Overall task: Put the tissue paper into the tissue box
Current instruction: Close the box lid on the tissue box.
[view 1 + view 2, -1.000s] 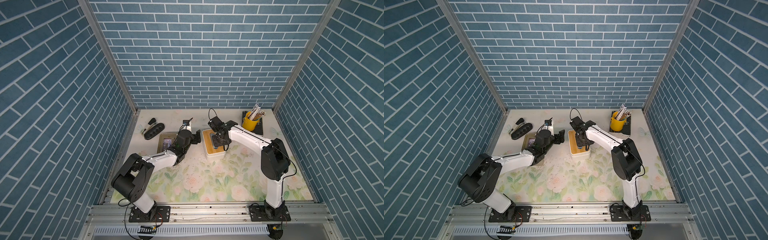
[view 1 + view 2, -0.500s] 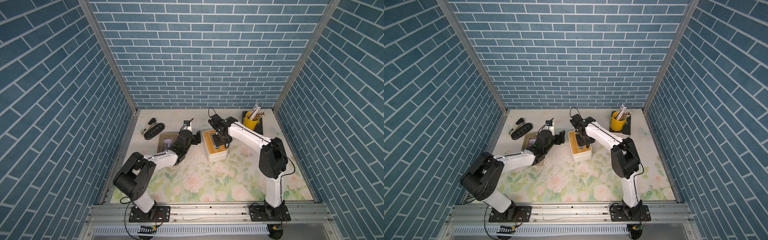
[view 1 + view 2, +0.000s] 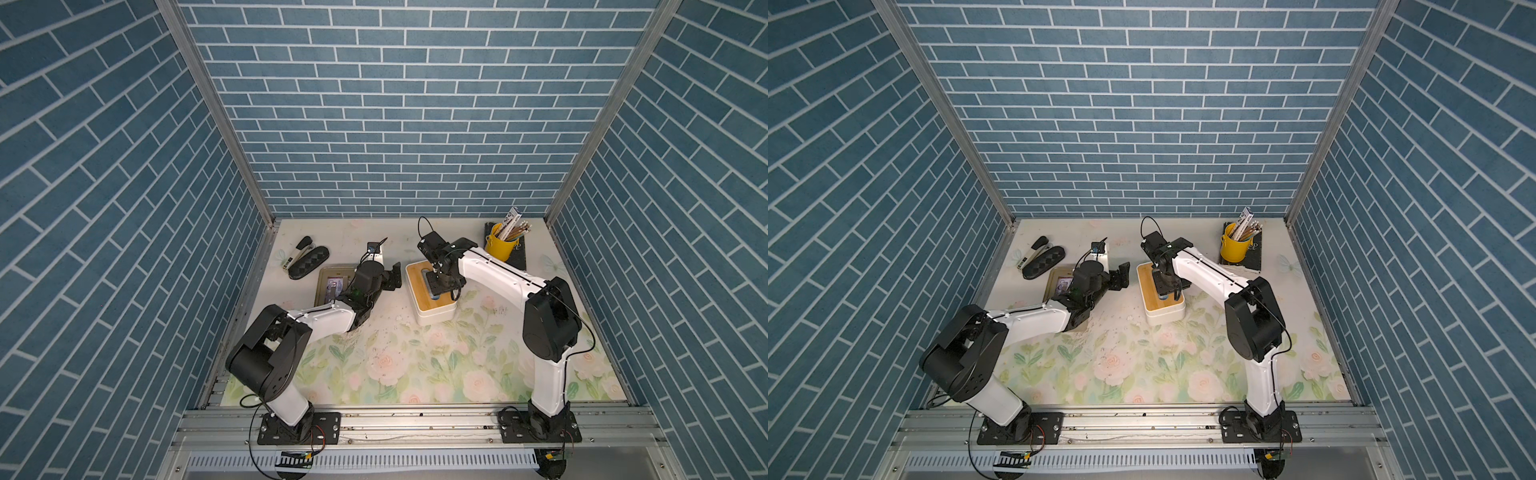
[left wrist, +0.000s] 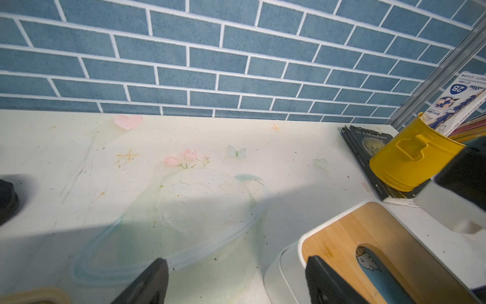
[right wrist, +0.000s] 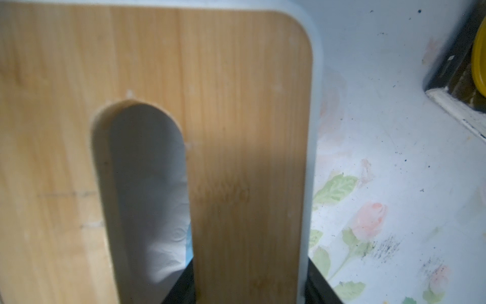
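Most of the tissue paper [image 5: 157,210] lies hidden inside the tissue box [image 5: 236,105]; only a blurred white fold shows through the lid's slot in the right wrist view. There the fingers [image 5: 181,287] of the right gripper [image 5: 249,273] are cut off by the picture's edge, one in the slot, one outside the wall; whether they clamp cannot be told. In both top views this gripper covers most of the slot. The left arm [image 3: 324,318] hides part of the photo frame [image 3: 332,282].
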